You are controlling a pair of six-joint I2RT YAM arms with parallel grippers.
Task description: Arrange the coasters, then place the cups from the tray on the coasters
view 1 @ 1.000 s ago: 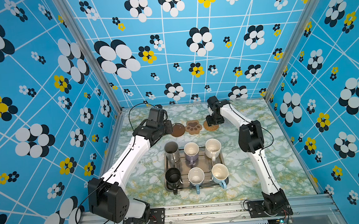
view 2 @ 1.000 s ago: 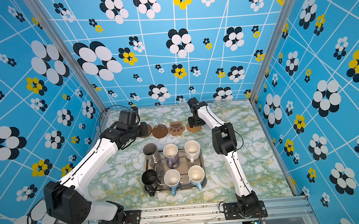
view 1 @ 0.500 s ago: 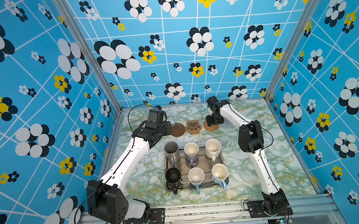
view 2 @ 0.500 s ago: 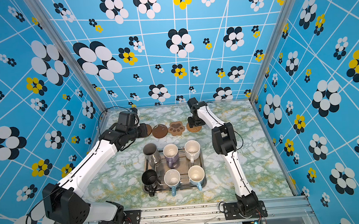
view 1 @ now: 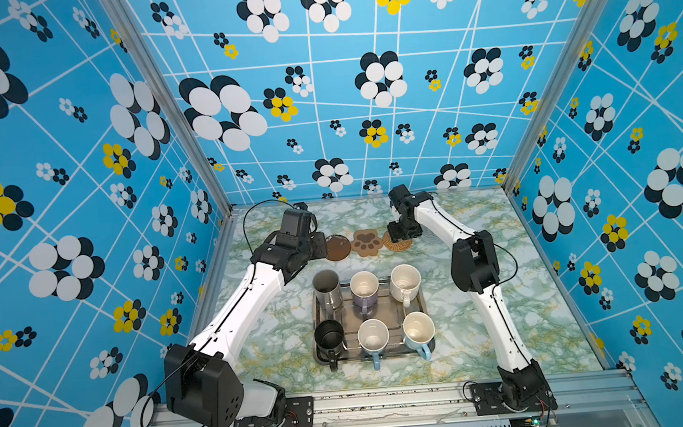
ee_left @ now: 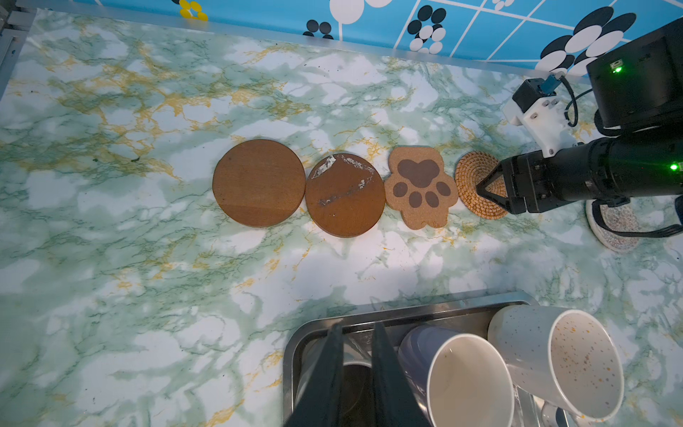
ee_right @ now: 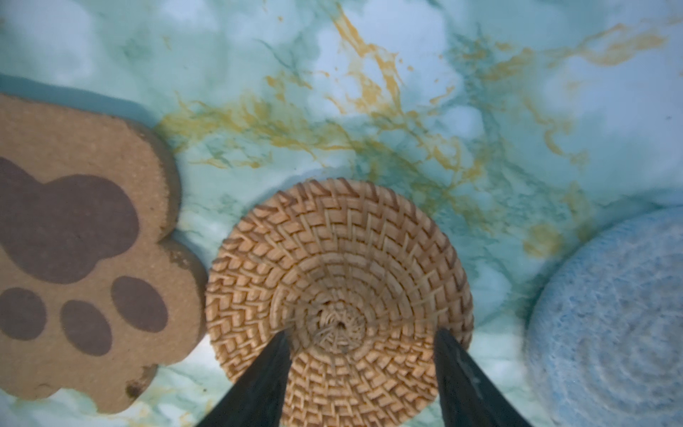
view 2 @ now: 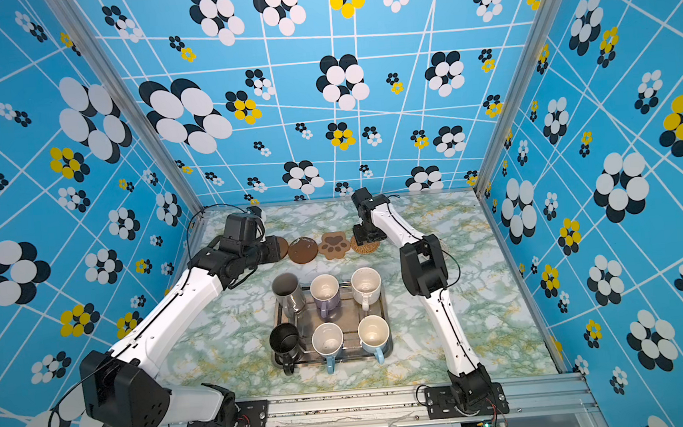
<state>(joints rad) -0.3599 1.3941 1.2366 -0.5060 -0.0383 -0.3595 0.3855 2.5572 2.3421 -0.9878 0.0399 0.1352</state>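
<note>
Item: rattan coaster [ee_right: 338, 295], round, no long axis. It lies fourth in the row counted from the brown discs, just beside the paw-print coaster [ee_right: 81, 251], with a pale coaster [ee_right: 610, 314] near its other flank. Relation to tool: directly beneath the right gripper [ee_right: 363, 332], the nearer arm. Right gripper: jaws spread wide astride the woven centre, holding nothing; contact with the weave cannot be told. Left gripper [ee_left: 357, 325]: jaws nearly together, empty, above a corner of the tray [ee_left: 406, 308]. Cups [view 1: 364, 287]: all six in the tray.
</note>
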